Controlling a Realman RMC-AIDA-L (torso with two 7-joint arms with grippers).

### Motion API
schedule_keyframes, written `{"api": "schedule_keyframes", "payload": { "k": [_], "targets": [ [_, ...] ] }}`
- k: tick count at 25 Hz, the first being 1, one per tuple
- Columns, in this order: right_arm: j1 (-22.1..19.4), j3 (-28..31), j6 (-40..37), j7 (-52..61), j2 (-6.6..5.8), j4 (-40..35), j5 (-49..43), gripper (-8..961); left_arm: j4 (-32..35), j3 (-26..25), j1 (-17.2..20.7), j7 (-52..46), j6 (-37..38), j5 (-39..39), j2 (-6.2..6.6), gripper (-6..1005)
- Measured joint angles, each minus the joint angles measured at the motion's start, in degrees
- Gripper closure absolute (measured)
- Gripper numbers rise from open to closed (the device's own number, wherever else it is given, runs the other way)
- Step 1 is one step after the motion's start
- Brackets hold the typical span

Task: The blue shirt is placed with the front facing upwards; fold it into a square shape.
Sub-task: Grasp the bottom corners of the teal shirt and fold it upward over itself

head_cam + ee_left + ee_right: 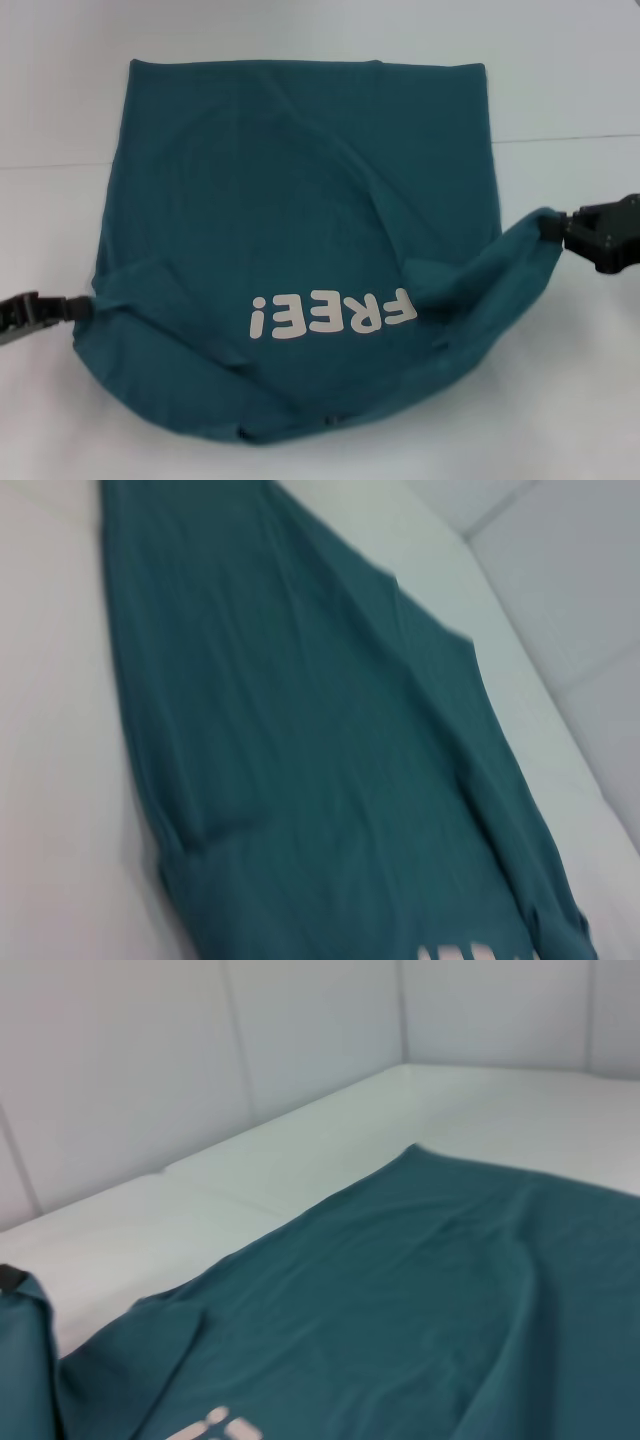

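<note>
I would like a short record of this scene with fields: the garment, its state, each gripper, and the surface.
garment: blue shirt, white "FREE!" lettering facing up
state: lying on the table, hem edge far from the robot flat, near part bunched and wrinkled, not yet a square
left gripper: at the shirt's left edge, shut on the fabric, raised above the table
right gripper: at the shirt's right side, shut on the fabric, which is pulled outward and lifted
surface: white table
</note>
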Motion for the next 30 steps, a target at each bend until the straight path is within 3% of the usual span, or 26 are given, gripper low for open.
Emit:
{"api": "schedule_keyframes", "payload": {
  "k": [11,18,30],
  "targets": [
    [0.80,-0.23,12.23,0.47,0.72,3.70,4.12,939,-0.05,0.36,-0.62,5.70,-12.29,-9.42,-3.27,975],
    [2.07,-0.48,16.16,-0.22,0.79,6.09,4.96,939,0.00,0.41,-2.14,9.98,-17.76,-12.31,-5.11,974],
    [3.30,-0.46,20.88,-0.51,0.73,6.59,10.04,939,0.12,0.25,-2.13,15.50,-24.63,-21.43,-6.18,973]
  ]
}}
